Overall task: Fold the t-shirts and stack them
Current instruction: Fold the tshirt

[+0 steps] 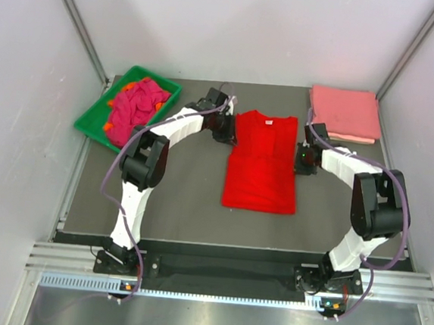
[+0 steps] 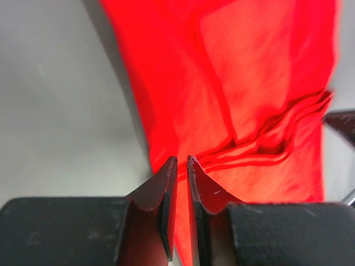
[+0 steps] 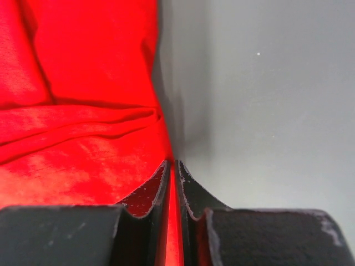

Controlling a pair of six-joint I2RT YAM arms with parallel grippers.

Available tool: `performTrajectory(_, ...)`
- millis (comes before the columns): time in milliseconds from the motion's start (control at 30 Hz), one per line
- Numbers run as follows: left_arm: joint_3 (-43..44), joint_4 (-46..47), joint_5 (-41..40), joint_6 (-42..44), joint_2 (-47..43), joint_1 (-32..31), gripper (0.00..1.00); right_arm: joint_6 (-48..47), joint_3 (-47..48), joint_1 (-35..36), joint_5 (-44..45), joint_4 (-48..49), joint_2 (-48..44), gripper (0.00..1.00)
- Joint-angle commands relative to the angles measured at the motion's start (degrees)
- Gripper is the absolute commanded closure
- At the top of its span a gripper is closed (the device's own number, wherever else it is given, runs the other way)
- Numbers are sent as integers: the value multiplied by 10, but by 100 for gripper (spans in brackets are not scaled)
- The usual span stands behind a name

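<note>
Seeing red shirt [image 1: 262, 170] flat at mid-table, collar toward the far edge, small white neck label [image 1: 267, 121] showing at the collar, hem toward the arm bases. Reads as a near-rectangle from above, no sleeves sticking out past the sides.

Found left gripper [image 2: 181, 160] at the shirt's left edge, up near the shoulder. Jaws pinched narrow, red cloth in the slit between them, so clamped on the shirt edge. Bunched ripples of fabric just ahead of the fingertips in the left wrist view.

Same story opposite: right gripper [image 3: 171, 163] at the shirt's right edge, a bit nearer the bases than the left one. Jaws almost together, thin strip of red cloth caught between. Sideways crease across the cloth just ahead; bare grey table [image 3: 266, 100] directly to the right of the fingers.

Both arms reaching in from the near edge, elbows bowed outward, shirt between them.

Further out: folded pink shirts [image 1: 343, 113] stacked at the far right corner, edges squared, apart from the red one but close behind the right arm's wrist. Green tray [image 1: 93, 115] at the far left corner, set at an angle, holding a crumpled heap of magenta shirts [image 1: 134, 110] with scraps of orange cloth [image 1: 158, 105] at the heap's edges. Can't tell piece count in heap or stack.
</note>
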Motion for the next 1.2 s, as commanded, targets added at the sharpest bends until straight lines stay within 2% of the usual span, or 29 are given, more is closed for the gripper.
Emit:
performTrajectory(0, 41, 53, 28, -9, 16, 15, 83, 2, 30, -9, -4, -5, -55, 92)
performTrajectory(67, 55, 74, 54, -14, 37, 21, 83, 8, 31, -9, -34, -1, -63, 91)
performTrajectory(333, 134, 143, 66, -33, 129, 51, 83, 28, -15, -6, -106, 36, -82, 90)
performTrajectory(400, 156, 172, 69, -51, 153, 63, 83, 27, -23, -6, -107, 40, -82, 90)
performTrajectory(500, 204, 157, 62, -69, 186, 78, 85, 17, -40, -7, -96, 43, -75, 90)
performTrajectory(700, 207, 206, 72, -109, 193, 97, 84, 8, -47, -6, -73, 41, -64, 90)
performTrajectory(833, 219, 211, 91, -102, 198, 99, 83, 7, -36, -6, -73, 36, -64, 89)
performTrajectory(1000, 200, 158, 101, -72, 150, 103, 83, 8, -8, -6, -72, -14, -74, 86)
performTrajectory(1067, 180, 96, 83, -52, 118, 103, 82, 19, 1, -6, -62, -45, -95, 82)
performTrajectory(1167, 93, 64, 61, -27, 33, 102, 82, 22, -11, -6, -98, -68, -127, 81)
